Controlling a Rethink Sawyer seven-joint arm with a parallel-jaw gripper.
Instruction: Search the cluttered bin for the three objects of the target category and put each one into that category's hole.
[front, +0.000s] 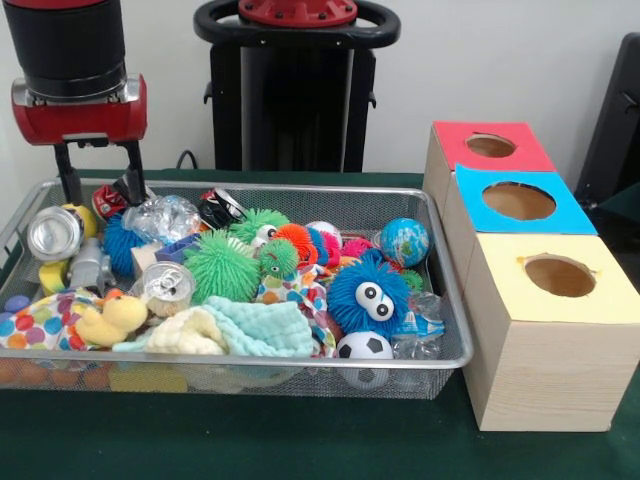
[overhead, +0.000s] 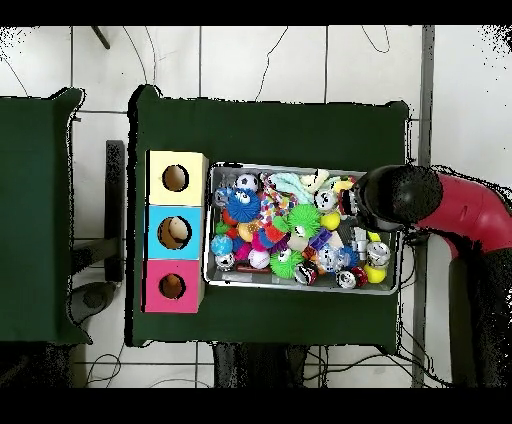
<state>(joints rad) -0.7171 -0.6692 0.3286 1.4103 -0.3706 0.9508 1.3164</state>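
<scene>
A green-covered table (front: 300, 440) carries the wire-mesh bin (front: 440, 290) and, just beside it, three wooden boxes (front: 545, 370).

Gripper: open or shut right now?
Open: the gripper has two fingers spread apart above the bin's left end, holding nothing.

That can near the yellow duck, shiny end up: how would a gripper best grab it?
Probably from straight above, closing across the sides of the can just below its upturned round end. Soft toys crowd it, the duck in front, so a sideways approach looks blocked.
</scene>
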